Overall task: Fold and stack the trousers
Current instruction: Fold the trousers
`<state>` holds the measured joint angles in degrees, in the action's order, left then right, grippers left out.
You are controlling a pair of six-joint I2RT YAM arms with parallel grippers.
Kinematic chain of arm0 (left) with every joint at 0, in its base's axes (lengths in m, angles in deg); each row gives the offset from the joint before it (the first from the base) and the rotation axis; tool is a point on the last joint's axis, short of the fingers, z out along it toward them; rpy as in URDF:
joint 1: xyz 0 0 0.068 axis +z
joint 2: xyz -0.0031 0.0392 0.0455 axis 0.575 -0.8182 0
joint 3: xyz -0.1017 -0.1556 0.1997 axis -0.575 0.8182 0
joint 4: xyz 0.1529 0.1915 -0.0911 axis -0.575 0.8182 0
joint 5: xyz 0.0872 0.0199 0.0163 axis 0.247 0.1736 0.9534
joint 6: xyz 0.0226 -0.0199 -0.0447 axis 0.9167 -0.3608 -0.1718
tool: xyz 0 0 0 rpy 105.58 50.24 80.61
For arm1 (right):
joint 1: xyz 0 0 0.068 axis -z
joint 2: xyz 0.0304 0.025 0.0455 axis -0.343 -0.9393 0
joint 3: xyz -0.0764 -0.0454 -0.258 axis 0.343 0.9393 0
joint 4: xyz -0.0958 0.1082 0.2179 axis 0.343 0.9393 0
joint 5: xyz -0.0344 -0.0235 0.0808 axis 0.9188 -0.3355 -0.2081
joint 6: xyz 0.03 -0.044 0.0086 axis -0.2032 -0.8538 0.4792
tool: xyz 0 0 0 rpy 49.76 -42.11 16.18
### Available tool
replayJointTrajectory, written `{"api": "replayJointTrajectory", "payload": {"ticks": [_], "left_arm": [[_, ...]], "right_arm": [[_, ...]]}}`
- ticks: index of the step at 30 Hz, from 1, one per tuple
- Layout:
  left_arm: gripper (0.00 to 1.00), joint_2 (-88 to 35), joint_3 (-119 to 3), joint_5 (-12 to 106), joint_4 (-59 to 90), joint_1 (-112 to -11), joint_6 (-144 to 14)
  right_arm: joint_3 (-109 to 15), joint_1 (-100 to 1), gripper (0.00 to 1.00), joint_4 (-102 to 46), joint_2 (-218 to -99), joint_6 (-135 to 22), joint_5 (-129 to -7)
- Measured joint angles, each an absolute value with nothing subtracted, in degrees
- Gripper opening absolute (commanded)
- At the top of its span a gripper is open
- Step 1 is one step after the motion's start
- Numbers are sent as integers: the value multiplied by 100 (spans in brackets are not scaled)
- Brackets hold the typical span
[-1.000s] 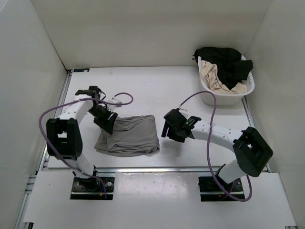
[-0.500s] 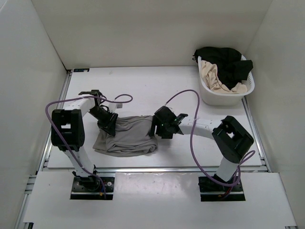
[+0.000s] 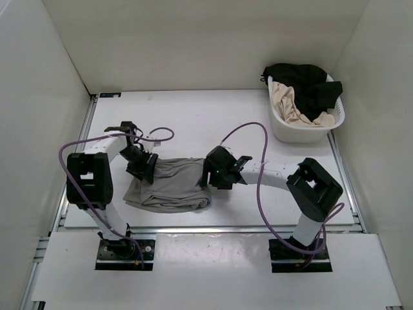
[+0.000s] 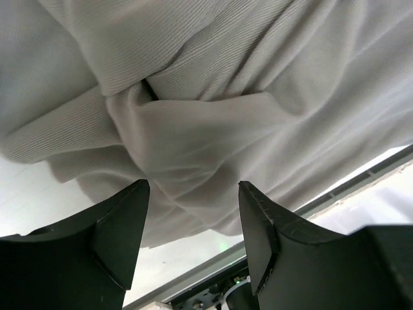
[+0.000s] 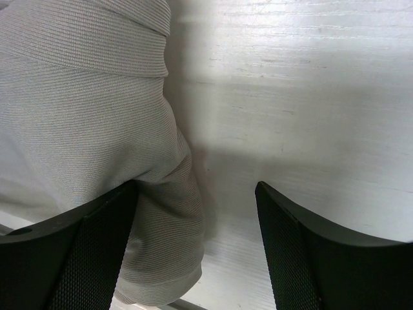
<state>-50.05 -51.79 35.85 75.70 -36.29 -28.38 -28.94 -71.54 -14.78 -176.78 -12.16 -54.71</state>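
Top external shows soft, thin mid-grey folded trousers at the front edge of the white tabletop. The left gripper and right gripper gape empty at either end; limp cloth, so I'd pinch folded edges.

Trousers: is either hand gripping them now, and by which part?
Nothing is held. The left hand is open over bunched folds of the trousers; the right hand is open at their folded edge.
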Motion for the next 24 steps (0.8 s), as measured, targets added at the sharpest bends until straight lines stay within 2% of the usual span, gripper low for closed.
{"api": "replayJointTrajectory", "payload": {"ticks": [4,6,7,8,10,20,24], "left_arm": [[69,-5193,-4836,3694,7364,-3600,-2899],[63,-5252,-4746,3758,7336,-3594,-2938],[55,-5255,-4746,3762,7325,-3592,-2956],[32,-5255,-4749,3762,7303,-3592,-2984],[14,-5255,-4751,3705,7279,-3590,-2997],[14,-5056,-5127,3581,7521,-3598,-2999],[14,-4951,-5498,3410,7891,-3598,-2980]], "right_arm": [[-2894,-7194,79,-1456,-17665,-1216,-5442],[-2894,-7198,79,-1419,-17659,-1216,-5438],[-2894,-7198,79,-1393,-17650,-1216,-5438],[-2892,-7198,79,-1354,-17637,-1214,-5434],[-2886,-7213,79,-1321,-17619,-1211,-5405],[-2700,-7264,79,-1207,-17374,-1139,-5318],[-2650,-7277,82,-1216,-17374,-1120,-5351]]}}
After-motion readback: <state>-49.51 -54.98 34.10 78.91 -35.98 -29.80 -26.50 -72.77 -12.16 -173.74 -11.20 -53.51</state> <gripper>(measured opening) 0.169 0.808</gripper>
